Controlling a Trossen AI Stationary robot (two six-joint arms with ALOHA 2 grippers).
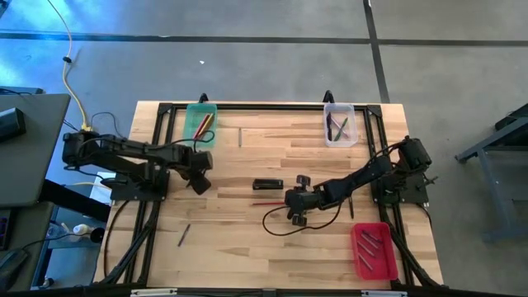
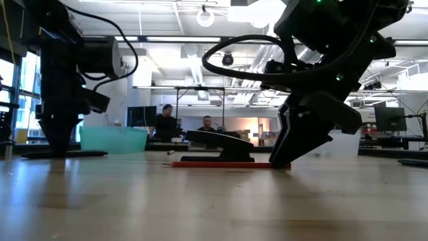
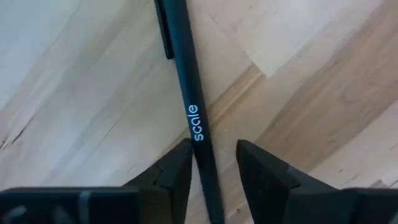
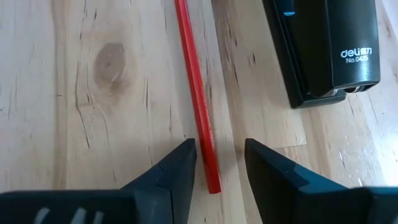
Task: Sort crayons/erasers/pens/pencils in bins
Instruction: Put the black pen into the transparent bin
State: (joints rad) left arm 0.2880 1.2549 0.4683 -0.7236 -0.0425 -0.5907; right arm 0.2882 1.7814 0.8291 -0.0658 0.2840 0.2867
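Three bins: green (image 1: 200, 121), clear (image 1: 339, 124), red (image 1: 374, 250). Left gripper (image 3: 208, 168) narrow around a black pen (image 3: 189, 99); right gripper (image 4: 219, 165) open over a red pencil (image 4: 196, 93). Only up close: "scale" printed on that pen.

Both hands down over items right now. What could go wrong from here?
1. The right hand straddles only the tip of the red pencil; gripped there, the long free end may swing or slip out.
2. The black stapler lies close beside that pencil, so the hand might bump it.
3. The left hand sits around a slim black pen lying flat; it may roll as the fingers close.
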